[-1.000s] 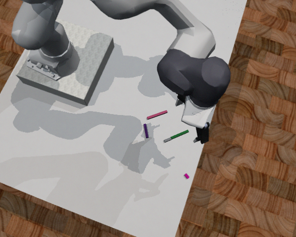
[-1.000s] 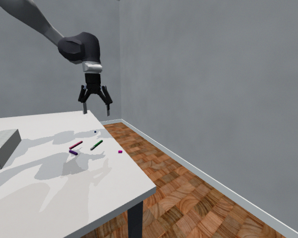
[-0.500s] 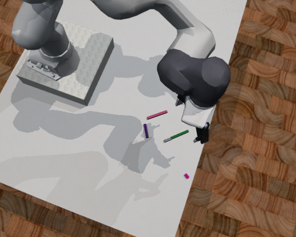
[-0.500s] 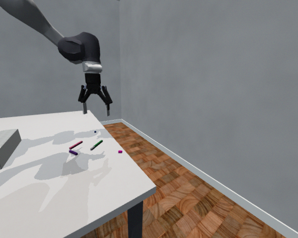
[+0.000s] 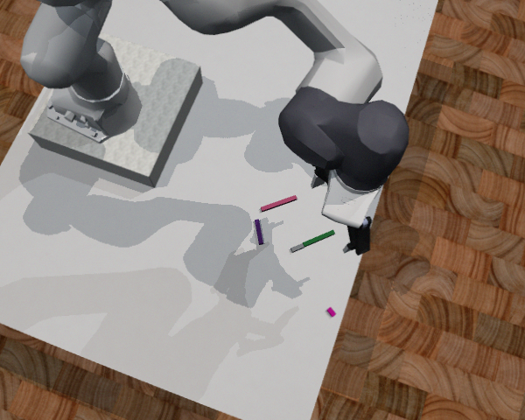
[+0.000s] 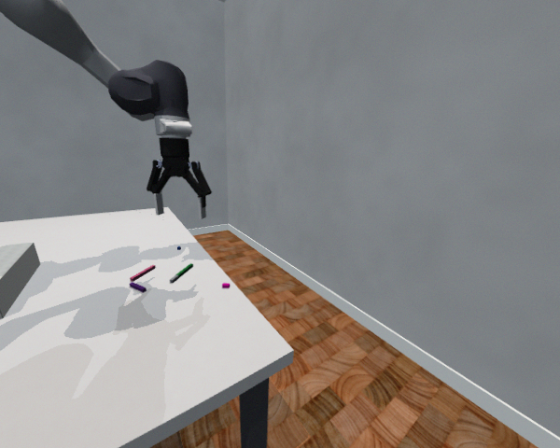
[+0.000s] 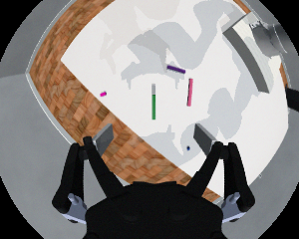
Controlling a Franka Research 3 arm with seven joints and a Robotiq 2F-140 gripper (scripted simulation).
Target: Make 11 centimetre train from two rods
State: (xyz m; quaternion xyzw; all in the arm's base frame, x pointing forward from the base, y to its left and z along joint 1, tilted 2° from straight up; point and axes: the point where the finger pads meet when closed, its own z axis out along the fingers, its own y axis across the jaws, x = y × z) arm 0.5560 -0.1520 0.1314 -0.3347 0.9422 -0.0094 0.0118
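Observation:
A green rod (image 5: pixel 318 238) and a short grey rod (image 5: pixel 296 248) lie flat end to end in one straight line on the white table; they also show in the exterior view (image 6: pixel 184 271) and in the wrist view (image 7: pixel 153 102). A pink rod (image 5: pixel 278 203) lies a little behind them, and a purple rod (image 5: pixel 258 232) lies to their left. A small magenta rod (image 5: pixel 331 311) lies near the table's right edge. A tiny blue rod (image 6: pixel 178 247) lies farther back. My gripper (image 6: pixel 179 208) hangs open and empty, high above the table near its right edge.
The robot's base block (image 5: pixel 122 130) stands at the table's back left. The table's right edge (image 5: pixel 367 253) runs close to the rods, with wooden floor beyond. The arm's large wrist joint (image 5: pixel 344 136) hides part of the table in the top view.

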